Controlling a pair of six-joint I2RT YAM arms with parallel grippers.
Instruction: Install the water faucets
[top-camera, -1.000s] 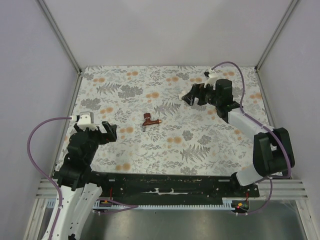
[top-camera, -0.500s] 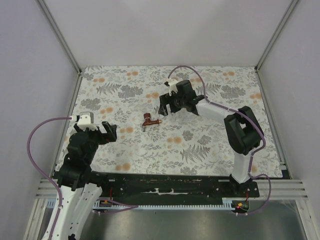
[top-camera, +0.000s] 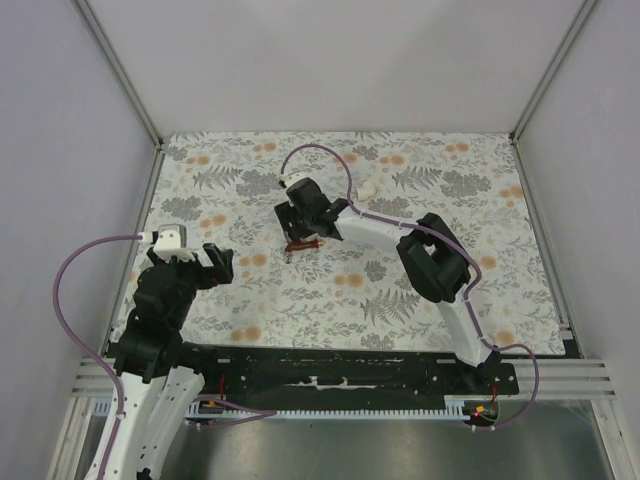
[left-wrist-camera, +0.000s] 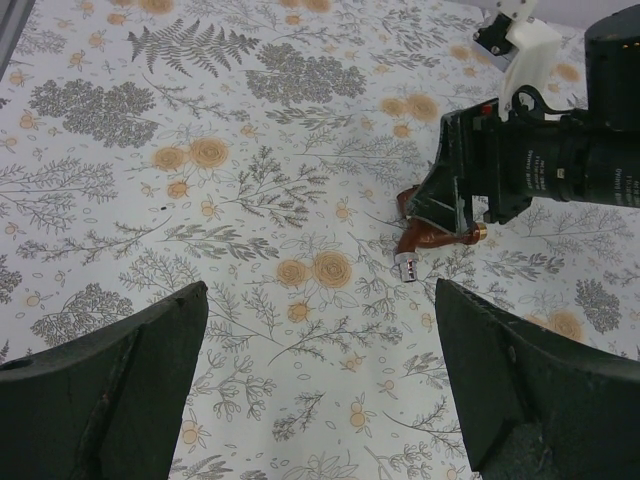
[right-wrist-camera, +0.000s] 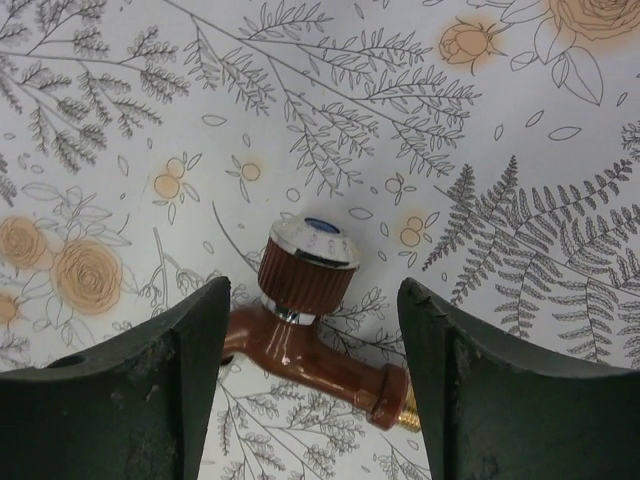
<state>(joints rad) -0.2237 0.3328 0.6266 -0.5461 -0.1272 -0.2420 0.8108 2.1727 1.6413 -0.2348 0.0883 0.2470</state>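
Observation:
The water faucet (top-camera: 300, 243) is a small red-brown tap lying on its side on the floral mat, mid-table. In the right wrist view the faucet (right-wrist-camera: 310, 340) shows a ribbed knob with a silvery cap, a curved spout and a brass threaded end. My right gripper (top-camera: 299, 232) hangs right over it, and in its own view the right gripper (right-wrist-camera: 312, 292) is open, one finger on each side of the tap body with small gaps. My left gripper (top-camera: 218, 262) is open and empty at the near left. From the left wrist view the faucet (left-wrist-camera: 430, 232) lies under the right arm's fingers.
A small white cylindrical piece (top-camera: 367, 187) lies on the mat behind the right arm. White walls with metal frame posts (top-camera: 120, 75) close in the left, right and far sides. The arm bases sit on a black rail (top-camera: 330, 372) at the near edge.
The right arm has swung from the far right across to the table's middle and come down over the faucet, its jaws narrowing. The left arm has stayed still.

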